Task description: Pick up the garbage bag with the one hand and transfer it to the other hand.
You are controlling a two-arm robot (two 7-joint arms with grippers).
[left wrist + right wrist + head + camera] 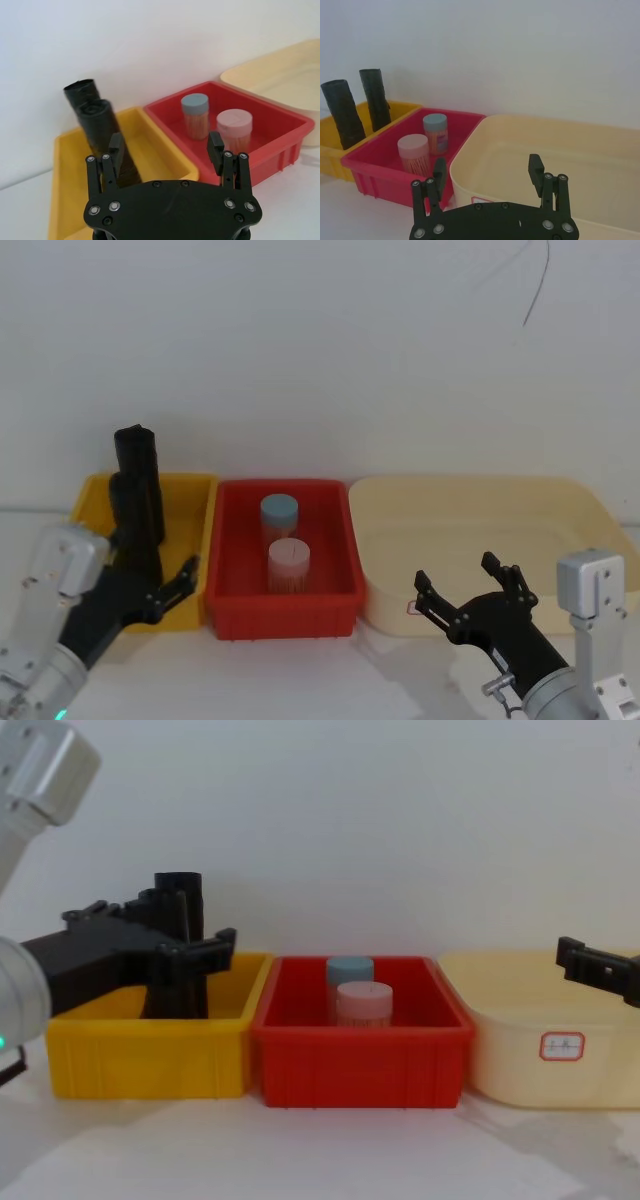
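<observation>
Two black rolls stand upright in the yellow bin [192, 530]. The nearer one is the garbage bag [136, 520] [102, 135] [176, 985] [342, 115]; the second roll [135, 448] [80, 92] stands just behind it. My left gripper [150, 580] [166, 145] [160, 932] is open at the bin. The bag stands just ahead of its fingers, close to one fingertip, and nothing is gripped. My right gripper [455, 575] [487, 165] is open and holds nothing. It hovers at the near side of the cream tub [470, 510].
A red bin [285, 615] sits between the yellow bin and the cream tub. It holds a blue-lidded jar [280, 510] and a pink-lidded jar [289, 560]. A white wall stands close behind the bins. White tabletop runs in front.
</observation>
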